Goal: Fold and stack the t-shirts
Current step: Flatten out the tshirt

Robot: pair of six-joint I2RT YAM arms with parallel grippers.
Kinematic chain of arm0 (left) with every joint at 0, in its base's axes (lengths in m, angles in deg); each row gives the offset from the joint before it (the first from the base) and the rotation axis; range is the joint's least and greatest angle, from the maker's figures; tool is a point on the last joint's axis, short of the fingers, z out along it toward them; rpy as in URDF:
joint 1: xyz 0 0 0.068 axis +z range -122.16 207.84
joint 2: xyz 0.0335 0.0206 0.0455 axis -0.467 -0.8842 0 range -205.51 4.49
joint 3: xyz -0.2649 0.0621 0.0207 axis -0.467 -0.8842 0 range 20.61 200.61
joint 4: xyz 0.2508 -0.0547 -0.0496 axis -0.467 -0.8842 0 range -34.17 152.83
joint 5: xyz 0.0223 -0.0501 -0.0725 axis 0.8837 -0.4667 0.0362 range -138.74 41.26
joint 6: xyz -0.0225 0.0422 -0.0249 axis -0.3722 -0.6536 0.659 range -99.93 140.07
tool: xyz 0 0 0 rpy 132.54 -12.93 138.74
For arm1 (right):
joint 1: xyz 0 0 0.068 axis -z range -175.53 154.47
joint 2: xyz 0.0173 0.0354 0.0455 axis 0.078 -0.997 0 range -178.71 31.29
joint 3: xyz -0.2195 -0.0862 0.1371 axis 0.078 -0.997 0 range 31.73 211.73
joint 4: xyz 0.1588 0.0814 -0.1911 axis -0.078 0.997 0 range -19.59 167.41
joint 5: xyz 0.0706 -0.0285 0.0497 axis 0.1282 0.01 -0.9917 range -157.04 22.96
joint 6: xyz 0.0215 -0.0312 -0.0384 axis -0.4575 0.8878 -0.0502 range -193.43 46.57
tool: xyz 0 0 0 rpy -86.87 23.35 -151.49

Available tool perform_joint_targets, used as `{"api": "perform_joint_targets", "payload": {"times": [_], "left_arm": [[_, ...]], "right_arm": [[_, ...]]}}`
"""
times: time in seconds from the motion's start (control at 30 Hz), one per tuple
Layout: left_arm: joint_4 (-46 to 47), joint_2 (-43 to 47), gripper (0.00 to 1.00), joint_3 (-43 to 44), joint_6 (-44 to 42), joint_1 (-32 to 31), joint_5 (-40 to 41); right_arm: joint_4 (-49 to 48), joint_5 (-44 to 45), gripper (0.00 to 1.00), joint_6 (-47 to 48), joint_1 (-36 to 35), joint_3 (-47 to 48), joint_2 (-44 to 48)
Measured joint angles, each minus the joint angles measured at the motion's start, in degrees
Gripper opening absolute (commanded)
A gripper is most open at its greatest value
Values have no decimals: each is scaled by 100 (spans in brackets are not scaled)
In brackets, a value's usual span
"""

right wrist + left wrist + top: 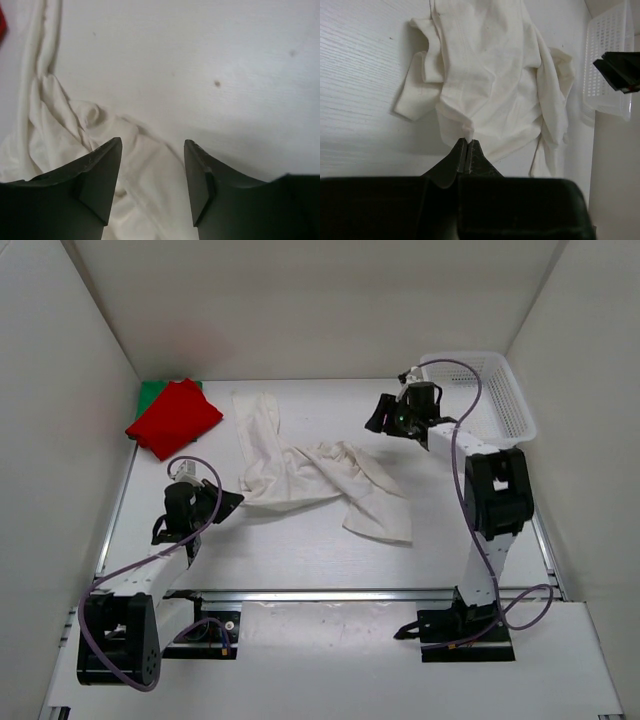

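- Where the two arm bases are bolted at the near edge of the table (300,560), the left arm reaches forward and to the right across the white top.
- The left gripper (468,144) is clenched. In the left wrist view its jaws are pressed together on a small peak of cloth at the near left edge of the off-white t-shirt (320,475).
- The off-white t-shirt lies crumpled and unfolded across the middle of the table. One long bunched strip runs toward the far left, and a wider flap trails toward the near right.
- Beyond the shirt's far right side, the right gripper (152,144) is released. Its jaws are spread wide with nothing between them. It is held above the table, with the shirt's rumpled edge under the left finger and bare table under the right.
- In the far left corner, the red t-shirt (175,418) lies folded on top of the green t-shirt (152,392). Only a strip of the green shirt shows at the far left. Both are apart from the off-white one.
- In the far right corner stands a white mesh basket (490,390), just behind the right arm.
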Motion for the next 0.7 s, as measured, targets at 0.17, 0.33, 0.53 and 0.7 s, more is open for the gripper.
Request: {"api": "perform_joint_targets", "payload": {"times": [0.17, 0.33, 0.53, 0.7], "left_arm": [[13, 37, 0, 0, 2, -35, 4], [15, 280, 0, -66, 2, -262, -11], [72, 535, 0, -184, 11, -643, -33], [181, 592, 0, -203, 28, -879, -31]], "right_arm": [[61, 728, 38, 52, -247, -2070, 2033], [385, 1226, 41, -256, -612, -4577, 4566], [1178, 1591, 47, -822, -402, -6183, 6677], [1320, 1397, 47, -1185, 66, -6655, 7095]]}}
